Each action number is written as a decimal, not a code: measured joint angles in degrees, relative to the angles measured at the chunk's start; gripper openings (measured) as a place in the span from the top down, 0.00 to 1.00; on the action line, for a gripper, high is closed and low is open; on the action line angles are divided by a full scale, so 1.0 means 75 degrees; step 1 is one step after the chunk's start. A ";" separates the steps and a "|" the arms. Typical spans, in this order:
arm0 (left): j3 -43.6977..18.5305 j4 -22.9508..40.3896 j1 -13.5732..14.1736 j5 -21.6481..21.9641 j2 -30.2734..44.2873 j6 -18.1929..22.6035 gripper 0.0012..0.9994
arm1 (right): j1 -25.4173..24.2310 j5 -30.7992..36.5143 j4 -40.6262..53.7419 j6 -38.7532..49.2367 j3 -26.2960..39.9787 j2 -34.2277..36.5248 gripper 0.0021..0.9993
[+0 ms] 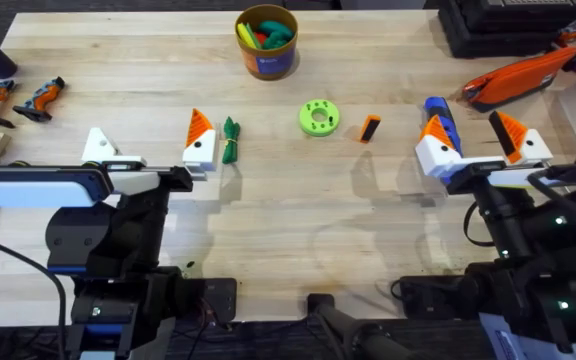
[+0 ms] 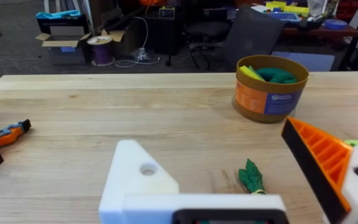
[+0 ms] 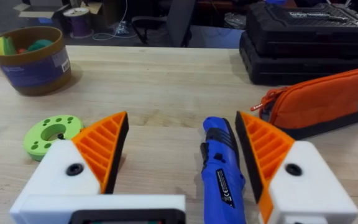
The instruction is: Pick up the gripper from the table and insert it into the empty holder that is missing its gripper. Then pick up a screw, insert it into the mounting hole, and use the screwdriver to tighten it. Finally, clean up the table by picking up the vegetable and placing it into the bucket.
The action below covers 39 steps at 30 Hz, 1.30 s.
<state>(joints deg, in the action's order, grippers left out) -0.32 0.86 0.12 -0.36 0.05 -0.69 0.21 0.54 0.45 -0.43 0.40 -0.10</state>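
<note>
Nearest: left gripper (image 1: 146, 152), spread wide, empty; its white angular plastic holder (image 2: 138, 177) lacks a pad. Right gripper (image 1: 478, 140), spread wide, straddles blue pen-shaped screwdriver (image 3: 221, 169) without gripping. Small orange wedge finger (image 1: 369, 128) lies mid-table beside lime-green disc (image 1: 319, 118). Risk: small wedge tips or slides under pinch.

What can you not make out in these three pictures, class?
- Overhead: the blue pen-shaped screwdriver is half hidden behind the right hand; its tip is unseen.
- Right wrist: that screwdriver is cut off by the bottom edge.
- Overhead: any loose screws are too small to find.
- Left wrist: the yellow-rimmed bucket's contents are partly hidden by its wall.
</note>
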 joint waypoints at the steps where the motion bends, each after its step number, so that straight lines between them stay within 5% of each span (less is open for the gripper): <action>1: 0.0000 0.0000 0.0000 0.0000 0.0000 0.0000 0.01 | 0.0000 0.0000 0.0000 0.0000 0.0000 0.0000 0.01; 9: 0.0000 -0.0077 0.0000 0.0014 0.0000 0.0002 0.01 | 0.0000 0.0000 -0.0099 0.0000 -0.0003 -0.0001 0.01; 18: -0.0084 -0.1064 0.0000 0.0030 0.0000 0.0183 0.01 | 0.0000 -0.0009 -0.1627 0.0000 0.0022 0.0000 0.01; 23: -0.1046 0.0243 0.0000 0.0079 0.0086 0.0309 0.01 | 0.0000 -0.0029 -0.1258 -0.0003 0.0596 0.0006 0.01; 29: -0.3308 0.2100 0.0000 0.0404 0.1145 0.0369 0.01 | 0.0000 -0.0052 0.0879 0.0000 0.2556 0.0333 0.01; 39: -0.6805 0.5310 0.0000 0.0595 0.4660 0.0344 0.01 | 0.0000 -0.0058 0.5368 0.0000 0.5902 0.3110 0.01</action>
<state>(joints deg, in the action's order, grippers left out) -51.35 40.69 0.12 4.10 35.01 1.89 0.21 0.10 40.71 -0.43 44.67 23.23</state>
